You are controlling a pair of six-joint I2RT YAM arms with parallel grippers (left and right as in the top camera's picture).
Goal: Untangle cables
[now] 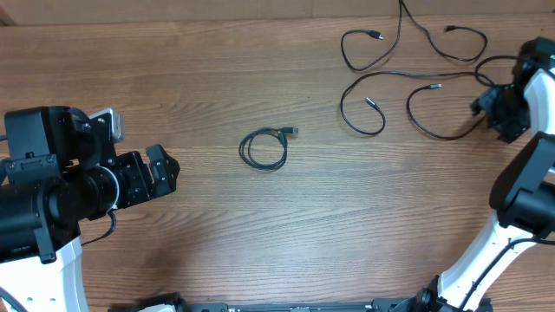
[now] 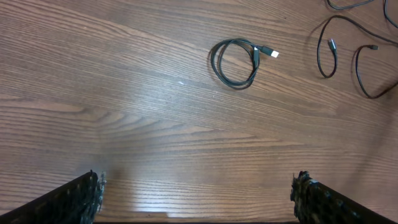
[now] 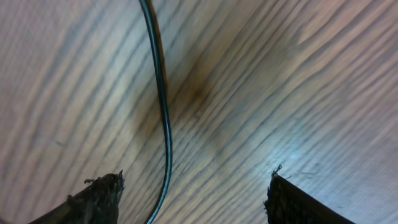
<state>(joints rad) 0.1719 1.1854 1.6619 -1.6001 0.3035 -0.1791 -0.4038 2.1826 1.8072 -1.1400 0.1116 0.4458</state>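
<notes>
**Wood table: 1 coiled cable at centre, loose cables at the far right**

Brown wood-grain table (image 1: pixel 260 234) fills the overhead view, with the 2 arms at opposite sides.

A coiled cable (image 1: pixel 264 149) lies flat near the middle of the table, wound into a small ring with its plug sticking out at the upper right of the ring. The left wrist view shows the same coil (image 2: pixel 235 63) well ahead of the fingers.

Loose cables (image 1: pixel 381 87) sprawl in open loops over the far right part of the table, crossing in places, with small plugs at several ends. 1 strand runs off the far edge.

The left gripper (image 1: pixel 165 169) hangs over bare wood at the left, well apart from every cable, its jaws wide apart and empty.

The right gripper (image 1: pixel 482 108) sits at the right end of the loose loops. Its jaws stand apart: in the right wrist view a cable strand (image 3: pixel 163 106) lies on the wood between the fingers, close to the left-hand one, unclamped.
</notes>
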